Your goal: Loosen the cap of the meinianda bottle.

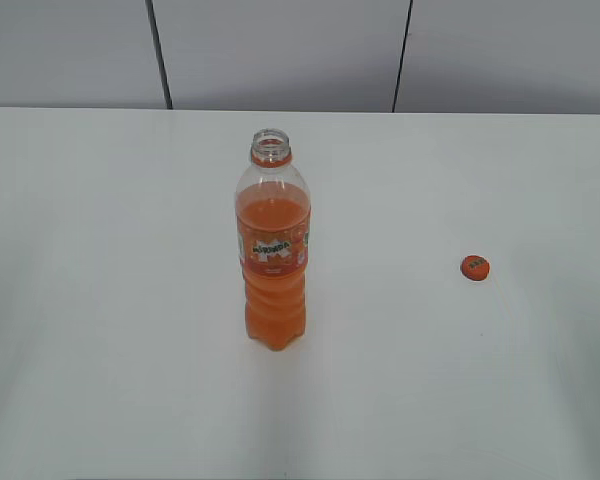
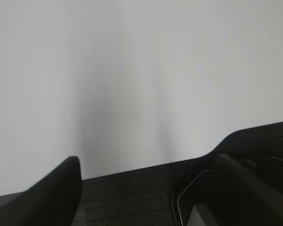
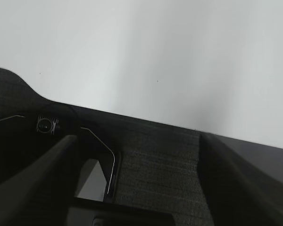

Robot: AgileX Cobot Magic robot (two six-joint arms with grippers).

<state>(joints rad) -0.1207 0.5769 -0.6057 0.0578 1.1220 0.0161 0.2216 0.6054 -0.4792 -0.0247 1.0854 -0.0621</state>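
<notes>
We see the tall clear plastic meinianda bottle (image 1: 272,250) of orange drink standing upright near the middle of the white table (image 1: 100,300), its neck open and capless. The small round orange plastic cap (image 1: 475,267) lies flat well apart from it, toward the table's right edge. Bare tabletop surrounds both on every side, and nothing stands between them. Grey wall panels (image 1: 280,50) run behind the far edge. Both the left gripper (image 2: 148,188) and the right gripper (image 3: 137,174) hold their fingers spread wide over the table's near edge, empty.
</notes>
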